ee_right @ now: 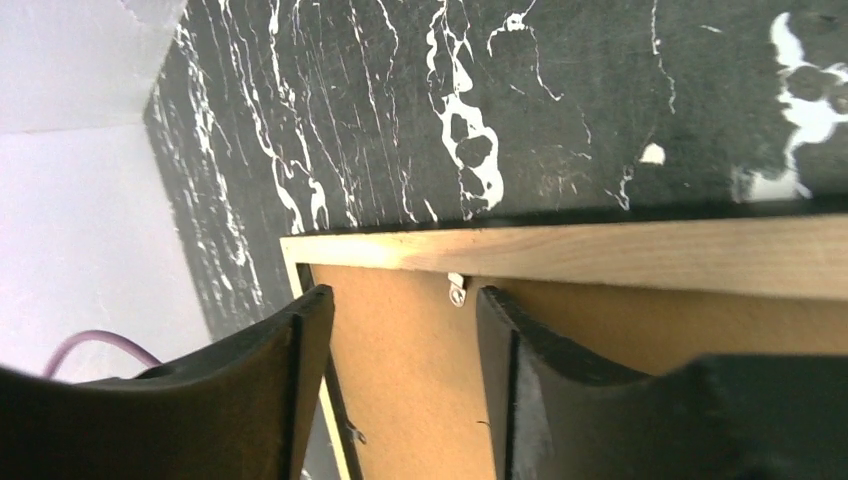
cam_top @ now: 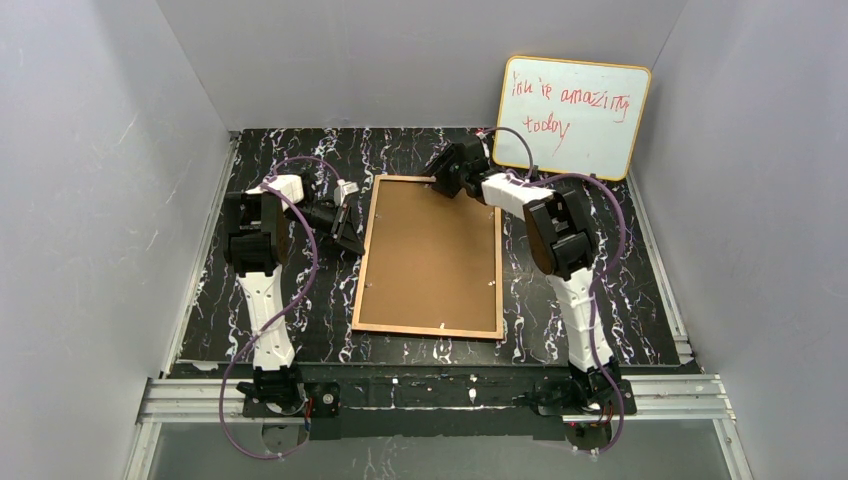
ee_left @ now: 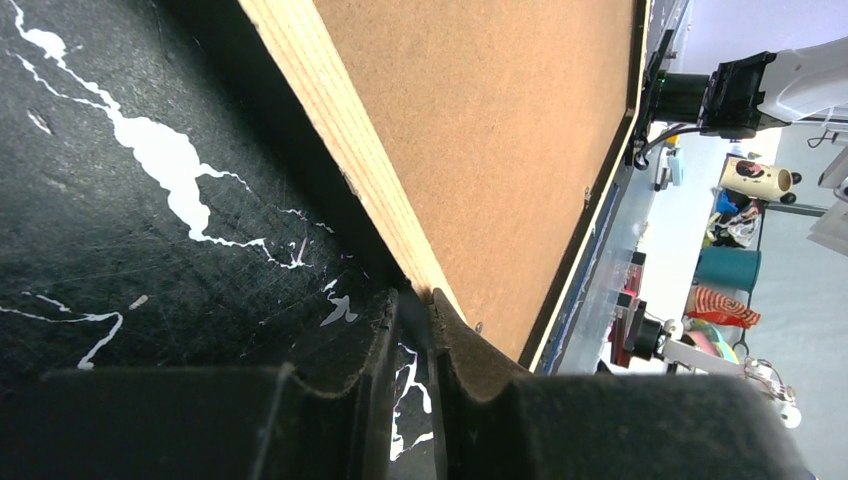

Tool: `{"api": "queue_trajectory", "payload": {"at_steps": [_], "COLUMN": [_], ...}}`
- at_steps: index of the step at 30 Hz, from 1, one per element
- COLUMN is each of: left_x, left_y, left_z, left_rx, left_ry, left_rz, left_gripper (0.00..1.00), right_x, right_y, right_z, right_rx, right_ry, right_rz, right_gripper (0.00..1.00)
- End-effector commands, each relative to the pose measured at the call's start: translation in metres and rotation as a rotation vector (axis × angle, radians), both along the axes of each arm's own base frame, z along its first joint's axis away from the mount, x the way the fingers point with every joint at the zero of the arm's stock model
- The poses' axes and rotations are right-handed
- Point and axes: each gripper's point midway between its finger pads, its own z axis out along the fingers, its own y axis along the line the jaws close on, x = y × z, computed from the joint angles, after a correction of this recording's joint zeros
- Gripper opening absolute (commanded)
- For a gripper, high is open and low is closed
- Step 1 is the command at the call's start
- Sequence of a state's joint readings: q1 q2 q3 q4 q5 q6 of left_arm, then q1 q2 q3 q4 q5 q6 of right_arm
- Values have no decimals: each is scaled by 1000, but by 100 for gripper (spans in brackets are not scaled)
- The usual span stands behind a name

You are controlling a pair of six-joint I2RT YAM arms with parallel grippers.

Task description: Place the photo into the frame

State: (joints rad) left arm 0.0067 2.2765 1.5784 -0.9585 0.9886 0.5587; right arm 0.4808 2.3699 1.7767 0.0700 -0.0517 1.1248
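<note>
- Lying face-down, the frame [cam_top: 425, 331] has its backing panel [cam_top: 430, 250] seated. The photo isn't visible and is presumably beneath.
- The right gripper [ee_right: 405, 300], jaws apart, has a retaining clip [ee_right: 456, 290] just ahead, between its fingertips.
- The left gripper [ee_left: 420, 300], closed and empty, sits beside the rail.
- Remaining, probably: securing the clips.

Tan frame [cam_top: 428, 331], brown backing [cam_top: 432, 250], black white-veined table [cam_top: 530, 330].

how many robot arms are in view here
2. The left arm ends beside the frame's left rail, and the right arm reaches to its far edge. None seems hidden.
</note>
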Motion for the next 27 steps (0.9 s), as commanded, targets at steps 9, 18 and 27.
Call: {"api": "queue_trajectory", "payload": {"at_steps": [9,18,27], "left_x": [5,-27,-42], "left_y": [57,85,127], "left_z": [28,56,70], "left_rx": [124,186,178], "left_ry": [-103,-151,-118], "left_rz": [-33,-70,70], "left_gripper": [49,76,76], "right_x": [-124,-303,-239], "right_y": [24,69,101], "right_z": [116,68,46], "right_rx": [-399,-612,-838], "right_ry": [-319,-303,-158], "right_rz": [493,914,537], "right_gripper": [76,72,75]}}
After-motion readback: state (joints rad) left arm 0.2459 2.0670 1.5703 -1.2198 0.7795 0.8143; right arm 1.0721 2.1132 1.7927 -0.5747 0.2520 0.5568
